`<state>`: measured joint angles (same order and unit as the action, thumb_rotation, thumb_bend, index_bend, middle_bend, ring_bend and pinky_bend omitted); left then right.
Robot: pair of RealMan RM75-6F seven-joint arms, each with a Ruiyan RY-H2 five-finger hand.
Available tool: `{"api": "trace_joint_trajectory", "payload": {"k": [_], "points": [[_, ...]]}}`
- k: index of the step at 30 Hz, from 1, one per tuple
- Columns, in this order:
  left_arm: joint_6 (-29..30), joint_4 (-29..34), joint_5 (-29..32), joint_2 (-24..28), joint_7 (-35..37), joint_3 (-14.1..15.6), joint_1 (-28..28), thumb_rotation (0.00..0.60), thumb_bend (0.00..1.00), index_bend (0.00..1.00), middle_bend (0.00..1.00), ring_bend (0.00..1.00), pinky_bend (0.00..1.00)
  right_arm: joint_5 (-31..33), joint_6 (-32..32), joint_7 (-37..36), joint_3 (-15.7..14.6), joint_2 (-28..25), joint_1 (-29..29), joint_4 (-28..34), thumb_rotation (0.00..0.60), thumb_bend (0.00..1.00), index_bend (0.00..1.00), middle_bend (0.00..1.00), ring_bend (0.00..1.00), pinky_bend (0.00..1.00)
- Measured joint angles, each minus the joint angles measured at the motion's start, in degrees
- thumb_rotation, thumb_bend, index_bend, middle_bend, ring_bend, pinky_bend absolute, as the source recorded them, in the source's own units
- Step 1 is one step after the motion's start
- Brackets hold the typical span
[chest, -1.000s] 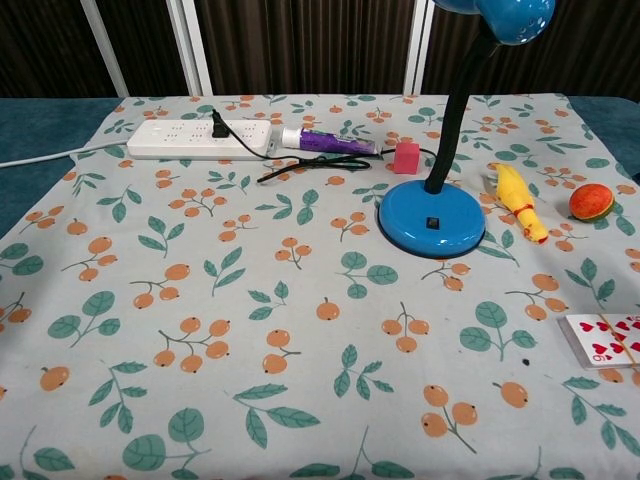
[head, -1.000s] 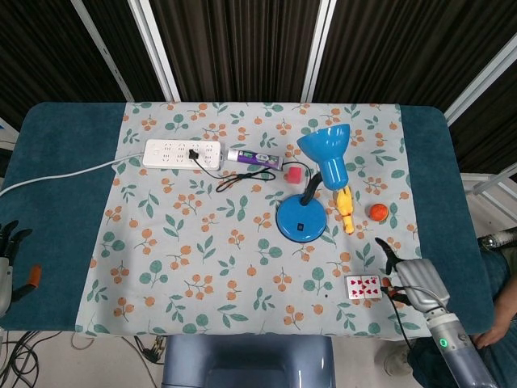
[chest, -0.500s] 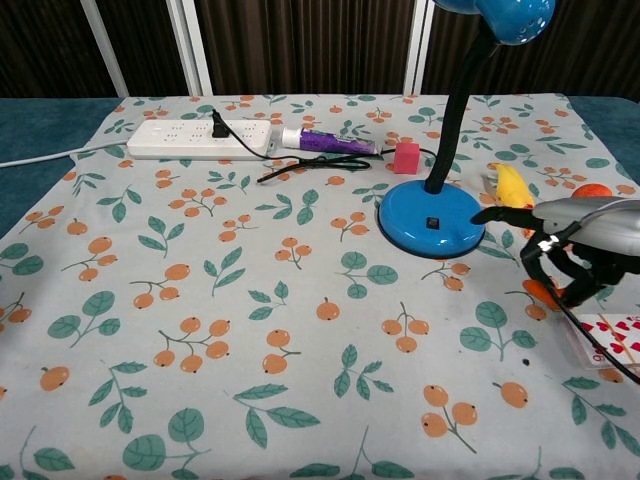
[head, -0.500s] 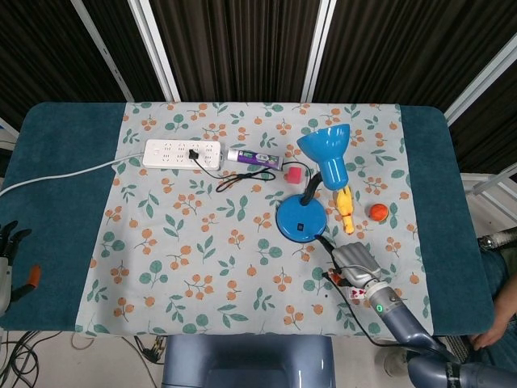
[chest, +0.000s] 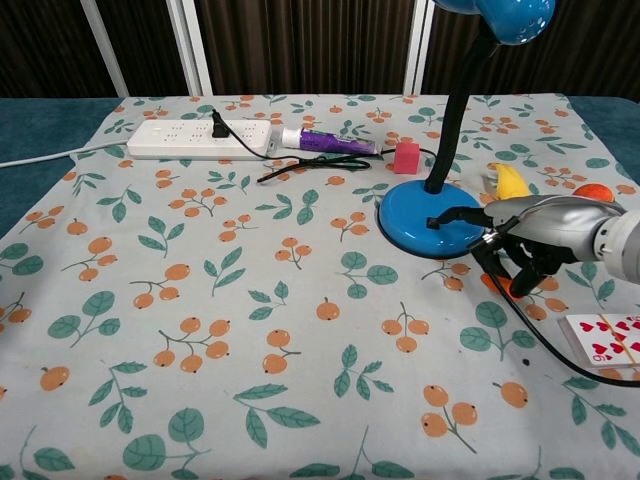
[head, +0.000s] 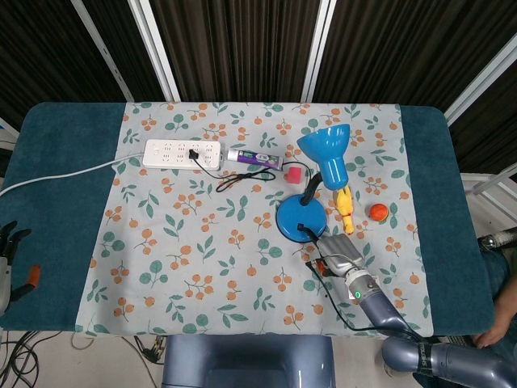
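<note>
**Right hand poised at the lamp base**

The right hand (head: 335, 263) (chest: 530, 250) hovers low over the flowered cloth (head: 186, 242), just in front of the blue lamp (head: 300, 222) (chest: 430, 215). Its fingers (chest: 520, 272) curl downward and apart. The index finger reaches over the round base to its switch. The hand holds nothing. A thin black cable trails from the wrist across the cloth.

The lamp stands upright on the right half of the tabletop (head: 48, 162), its shade tipped up and back. The base looks heavy, hard and smooth. The neck is probably bendable, so the stem just above the base seems the firmest place to grip.

A yellow toy (head: 346, 208) (chest: 512, 182) lies just right of the base, with an orange ball (head: 377, 212) beyond it. Playing cards (chest: 605, 338) lie near the front edge, right of the hand. A pink cube (head: 296, 174), a tube (head: 254, 157) and a power strip (head: 182, 152) lie further back.

The left hand (head: 6, 259) sits at the far left edge, fingers spread, empty.
</note>
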<state>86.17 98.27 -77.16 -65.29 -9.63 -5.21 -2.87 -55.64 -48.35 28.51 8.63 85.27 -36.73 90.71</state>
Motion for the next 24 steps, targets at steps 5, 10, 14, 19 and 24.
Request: {"api": "trace_joint_trajectory", "payload": {"k": [5, 10, 14, 19, 24], "points": [[0.01, -0.01, 0.10, -0.01, -0.03, -0.03, 0.01, 0.600, 0.40, 0.19, 0.06, 0.00, 0.07, 1.47, -0.63, 0.78, -0.33, 0.72, -1.02, -0.82, 0.600, 0.54, 0.00, 0.68, 0.77, 1.00], [0.02, 0.01, 0.18, -0.02, -0.04, -0.05, 0.00, 0.600, 0.40, 0.19, 0.06, 0.00, 0.07, 2.59, -0.90, 0.98, -0.84, 1.10, -1.83, -1.31, 0.600, 0.54, 0.00, 0.68, 0.77, 1.00], [0.01, -0.01, 0.20, -0.01, -0.01, -0.07, -0.01, 0.600, 0.40, 0.19, 0.06, 0.00, 0.07, 3.12, -1.05, 1.32, -1.36, 1.09, -2.29, -1.25, 0.600, 0.54, 0.00, 0.68, 0.77, 1.00], [0.04, -0.04, 0.19, -0.02, 0.02, -0.07, 0.00, 0.600, 0.40, 0.19, 0.06, 0.00, 0.07, 3.77, -1.21, 1.77, -2.14, 0.93, -2.93, -0.83, 0.600, 0.54, 0.00, 0.68, 0.77, 1.00], [0.06, -0.08, 0.17, -0.04, 0.04, -0.06, 0.00, 0.600, 0.40, 0.19, 0.06, 0.00, 0.07, 4.70, -0.97, 2.80, -2.78, 0.89, -3.80, -0.68, 0.600, 0.54, 0.00, 0.68, 0.77, 1.00]]}}
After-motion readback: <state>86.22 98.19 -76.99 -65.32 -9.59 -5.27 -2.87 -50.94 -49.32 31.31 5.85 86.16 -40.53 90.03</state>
